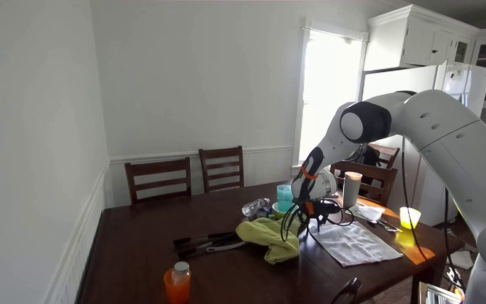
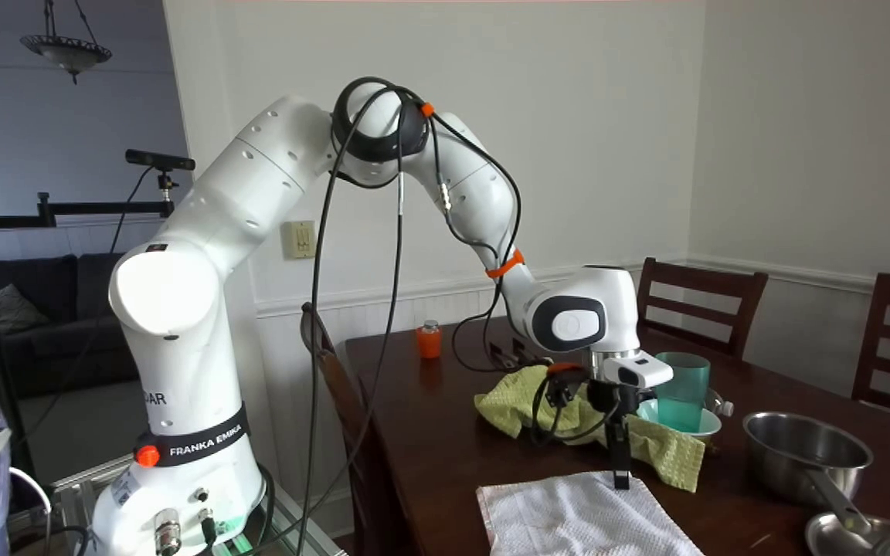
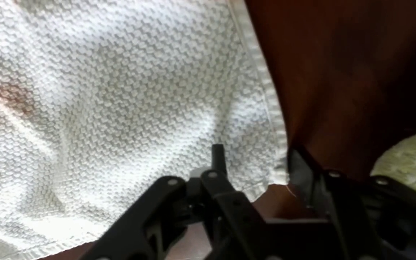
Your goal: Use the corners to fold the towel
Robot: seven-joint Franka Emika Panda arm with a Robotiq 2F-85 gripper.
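Observation:
A white textured towel lies spread on the dark table, slightly wrinkled; it shows in both exterior views and fills much of the wrist view. My gripper is open at one corner of the towel. One finger is over the towel; the other is just outside its hemmed edge. The corner shows between the fingers, which are not closed on it. In both exterior views the gripper points down at the towel's edge. Whether the fingertips touch the towel or table, I cannot tell.
A crumpled yellow-green cloth lies beside the gripper, over dark-handled utensils. Teal cups, a clear bottle and a metal pot stand nearby. A grey tumbler, a yellow cup and an orange cup stand farther off.

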